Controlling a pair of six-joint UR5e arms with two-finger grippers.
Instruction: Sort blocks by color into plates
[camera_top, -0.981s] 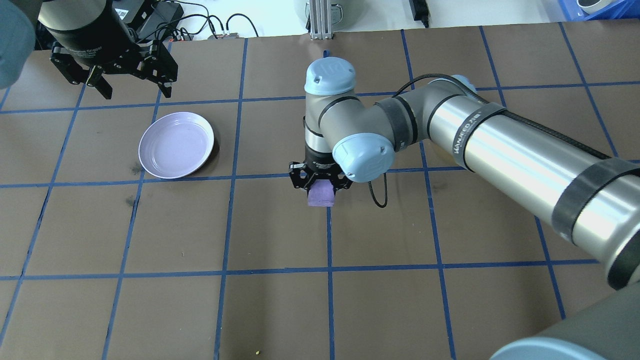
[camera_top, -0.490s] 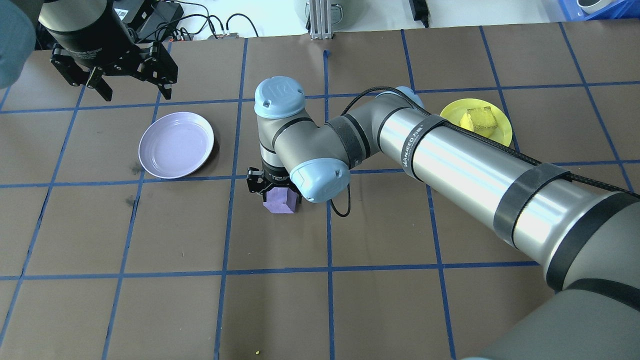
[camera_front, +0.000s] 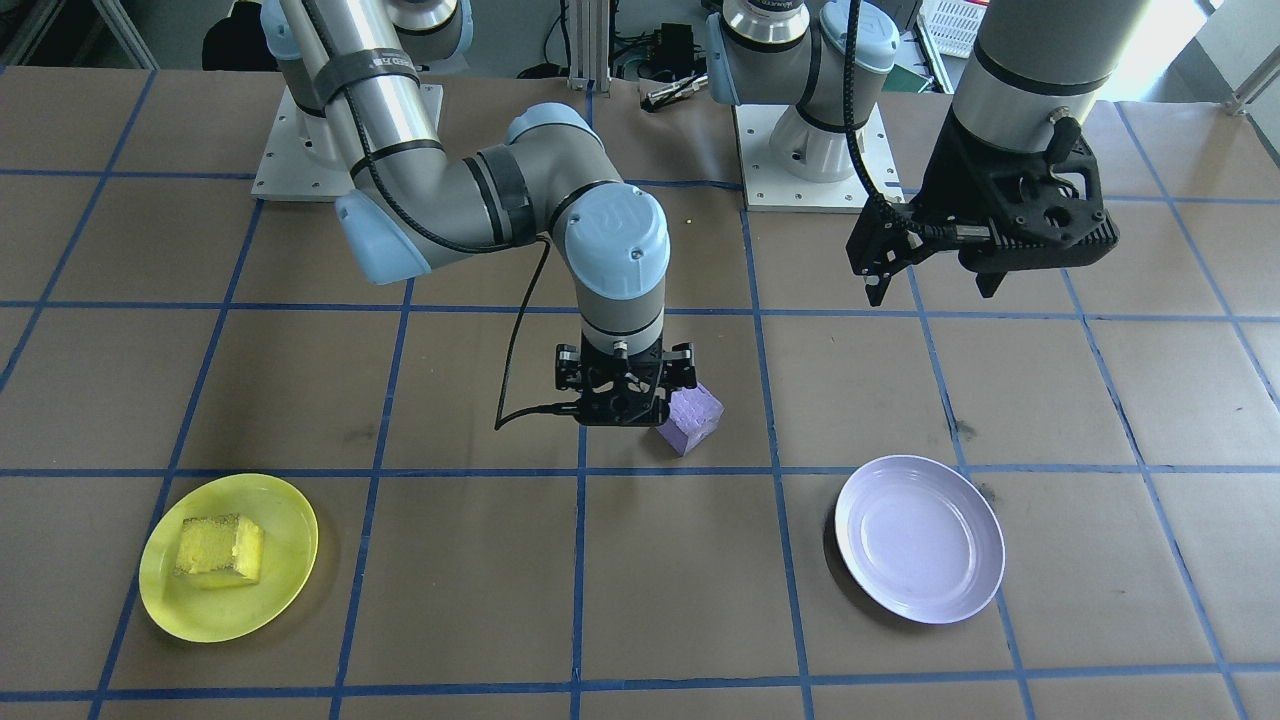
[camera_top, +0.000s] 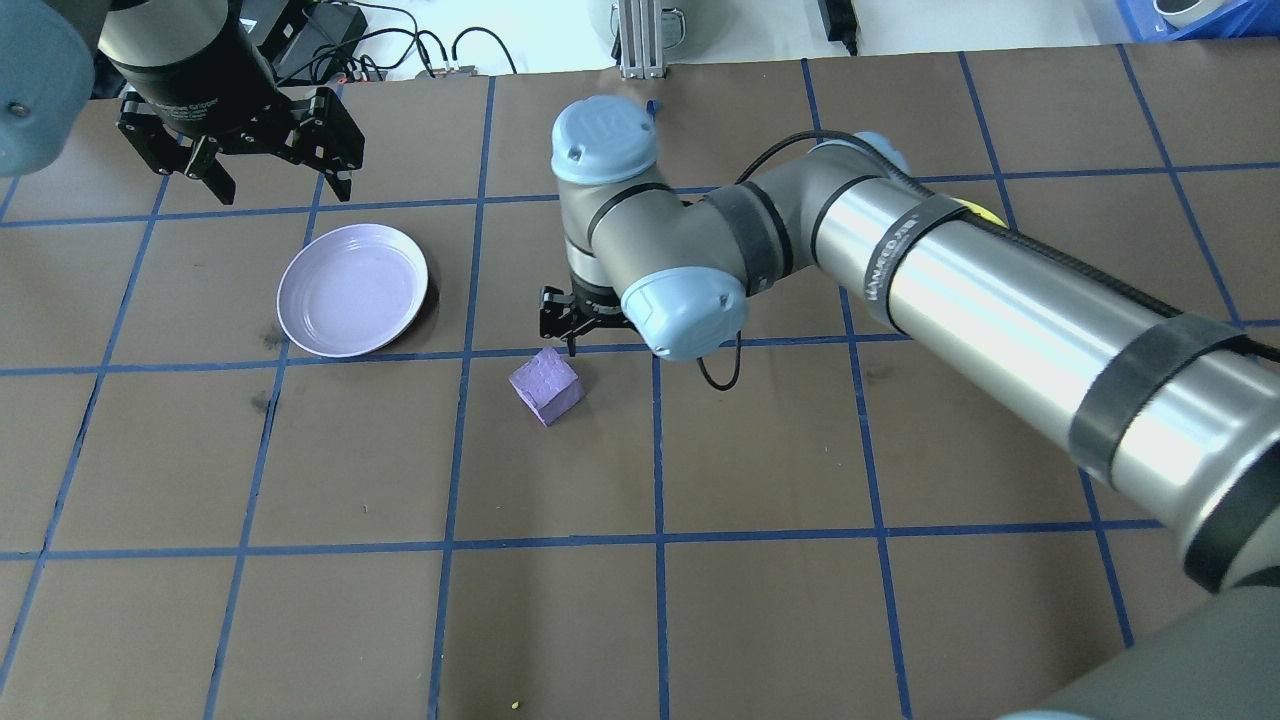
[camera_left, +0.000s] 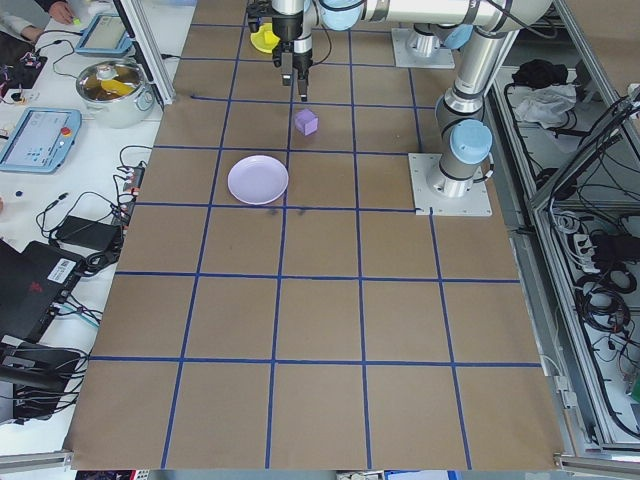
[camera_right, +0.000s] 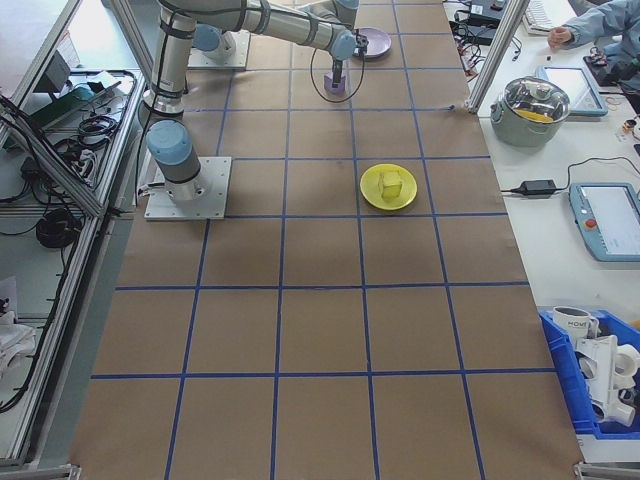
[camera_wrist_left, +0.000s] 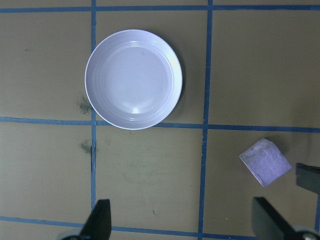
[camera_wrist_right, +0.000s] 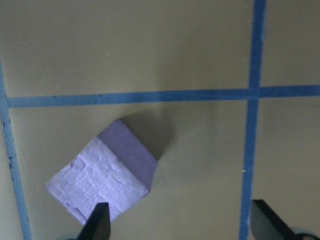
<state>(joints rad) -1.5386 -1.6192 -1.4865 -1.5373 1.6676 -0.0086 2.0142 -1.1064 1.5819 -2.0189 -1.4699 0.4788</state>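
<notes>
The right gripper is hanging with its fingers spread apart and holding nothing, just beside the pale purple block, which is sitting free on the brown table near a blue tape crossing. The left gripper is hovering with its fingers apart and empty, near the far rim of the lavender plate. Well apart on the right arm's side, the yellow block is lying inside the yellow plate.
</notes>
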